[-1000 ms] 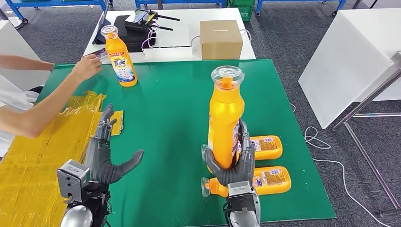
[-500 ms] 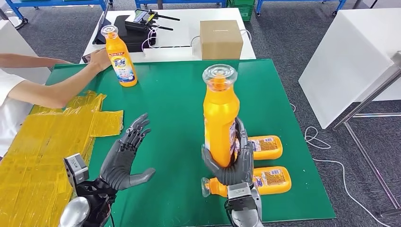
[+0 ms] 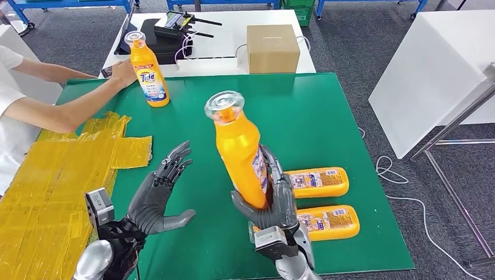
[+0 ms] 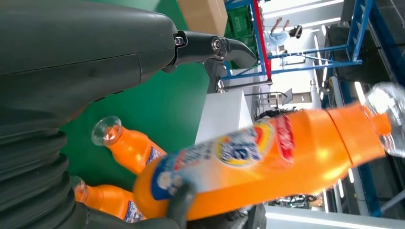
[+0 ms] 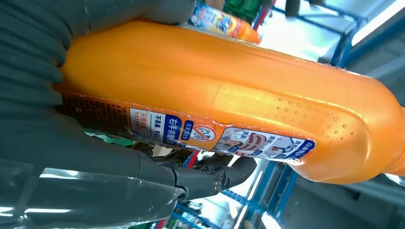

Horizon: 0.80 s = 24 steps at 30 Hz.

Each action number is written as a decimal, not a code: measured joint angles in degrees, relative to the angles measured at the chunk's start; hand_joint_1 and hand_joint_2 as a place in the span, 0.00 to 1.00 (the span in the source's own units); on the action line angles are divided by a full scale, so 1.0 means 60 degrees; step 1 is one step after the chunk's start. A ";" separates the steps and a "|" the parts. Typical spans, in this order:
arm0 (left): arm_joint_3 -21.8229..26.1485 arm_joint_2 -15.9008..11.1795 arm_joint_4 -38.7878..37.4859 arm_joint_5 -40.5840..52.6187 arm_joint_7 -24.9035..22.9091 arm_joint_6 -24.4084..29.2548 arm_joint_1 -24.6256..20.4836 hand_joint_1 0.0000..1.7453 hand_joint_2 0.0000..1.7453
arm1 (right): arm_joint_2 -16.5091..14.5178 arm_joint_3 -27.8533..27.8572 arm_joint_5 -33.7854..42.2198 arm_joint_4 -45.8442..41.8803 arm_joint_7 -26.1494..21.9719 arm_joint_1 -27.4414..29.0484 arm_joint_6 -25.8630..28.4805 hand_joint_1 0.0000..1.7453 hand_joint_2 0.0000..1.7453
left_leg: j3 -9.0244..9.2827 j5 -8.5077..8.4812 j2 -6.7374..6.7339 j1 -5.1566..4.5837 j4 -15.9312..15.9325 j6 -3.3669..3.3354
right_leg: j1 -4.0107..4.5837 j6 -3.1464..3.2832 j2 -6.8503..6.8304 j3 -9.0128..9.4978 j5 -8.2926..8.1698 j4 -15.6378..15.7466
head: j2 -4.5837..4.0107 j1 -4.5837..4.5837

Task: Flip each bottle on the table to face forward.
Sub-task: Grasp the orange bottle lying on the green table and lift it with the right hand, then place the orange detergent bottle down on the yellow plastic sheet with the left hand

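Right hand (image 3: 274,204) gripping one orange bottle (image 3: 239,151) low, tilted toward the open left hand (image 3: 154,201), label side unclear; two bottles (image 3: 318,201) lying just beyond it, apparently unturned; one upright bottle (image 3: 147,70) far off, label forward.

left robot hand (image 3: 156,201): raised, fingers spread, holding nothing | right robot hand (image 3: 273,204): fingers wrapped, gripping

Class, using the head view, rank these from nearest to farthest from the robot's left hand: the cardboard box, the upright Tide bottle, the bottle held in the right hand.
1. Held bottle, just right of the left hand.
2. Upright Tide bottle, at the mat's far left.
3. Cardboard box, on the white table beyond.
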<state>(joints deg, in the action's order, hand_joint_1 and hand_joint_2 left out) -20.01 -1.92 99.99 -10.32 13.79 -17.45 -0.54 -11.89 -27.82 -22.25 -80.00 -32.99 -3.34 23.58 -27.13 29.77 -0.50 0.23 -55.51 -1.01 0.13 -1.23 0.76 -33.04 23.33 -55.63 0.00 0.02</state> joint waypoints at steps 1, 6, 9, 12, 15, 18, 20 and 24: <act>-0.0030 -0.0003 -0.0021 -0.0019 -0.0001 -0.0006 -0.0031 0.00 1.00 | 0.0000 -0.0077 -0.0198 0.0101 0.0010 -0.0055 0.0053 1.00 1.00 | 0.0000 0.0000 0.0000 0.0000 0.0000 0.0000 | 0.0000 0.0000 0.0000 0.0000 0.0000 0.0000 | 0.0000 0.0001; -0.0125 -0.0010 -0.0118 -0.0105 -0.0015 -0.0016 -0.0140 0.00 1.00 | -0.0002 -0.0388 -0.0776 0.0461 0.0033 -0.0254 0.0282 1.00 1.00 | 0.0007 -0.0001 0.0000 0.0001 0.0000 0.0001 | 0.0001 0.0000 0.0000 0.0000 0.0000 -0.0003 | 0.0000 0.0001; -0.0149 -0.0014 -0.0172 -0.0228 -0.0016 -0.0065 -0.0170 0.00 1.00 | 0.0000 -0.0582 -0.1213 0.0612 0.0031 -0.0340 0.0543 1.00 1.00 | 0.0007 -0.0001 0.0000 0.0000 0.0000 0.0001 | 0.0000 0.0000 0.0000 -0.0001 0.0000 -0.0003 | 0.0000 0.0001; -0.0150 -0.0015 -0.0207 -0.0502 0.0023 -0.0192 -0.0205 0.00 1.00 | -0.0001 -0.0856 -0.1768 0.0766 0.0007 -0.0420 0.0883 1.00 1.00 | 0.0006 -0.0001 0.0000 0.0000 0.0000 0.0001 | 0.0000 0.0000 0.0000 -0.0002 0.0000 -0.0003 | 0.0000 0.0001; -0.0150 -0.0015 -0.0252 -0.0663 0.0040 -0.0270 -0.0248 0.00 1.00 | 0.0000 -0.1145 -0.2005 0.0917 -0.0004 -0.0491 0.0993 1.00 1.00 | 0.0006 -0.0001 0.0000 0.0000 0.0000 0.0001 | 0.0000 0.0000 0.0000 -0.0003 0.0000 -0.0002 | 0.0000 0.0001; -0.0150 -0.0015 -0.0297 -0.0726 0.0054 -0.0290 -0.0274 0.00 1.00 | 0.0005 -0.1354 -0.2082 0.1031 -0.0006 -0.0529 0.1028 1.00 1.00 | 0.0006 -0.0001 0.0000 0.0000 0.0000 0.0001 | 0.0000 0.0000 0.0000 -0.0002 0.0000 -0.0002 | 0.0000 0.0001; -0.0150 -0.0015 -0.0332 -0.0778 0.0058 -0.0291 -0.0289 0.00 1.00 | 0.0021 -0.1475 -0.2127 0.1115 -0.0004 -0.0564 0.1046 1.00 1.00 | 0.0006 -0.0001 0.0000 0.0000 0.0000 0.0001 | 0.0000 0.0000 0.0000 -0.0002 0.0000 -0.0002 | 0.0000 0.0001; -0.0151 -0.0015 -0.0417 -0.0949 0.0059 -0.0312 -0.0317 0.00 1.00 | 0.0054 -0.1785 -0.2450 0.1471 0.0039 -0.0715 0.1280 1.00 1.00 | 0.0007 -0.0001 0.0000 0.0000 0.0000 0.0001 | 0.0000 0.0000 0.0000 -0.0003 0.0000 -0.0002 | 0.0000 0.0002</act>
<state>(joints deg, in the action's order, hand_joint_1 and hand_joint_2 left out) -20.92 -2.01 97.49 -16.01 14.14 -19.32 -2.45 -11.57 -38.53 -36.95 -71.17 -32.75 -7.62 31.26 -27.08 29.76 -0.50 0.23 -55.51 -1.00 0.13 -1.23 0.76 -33.06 23.33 -55.65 0.00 0.03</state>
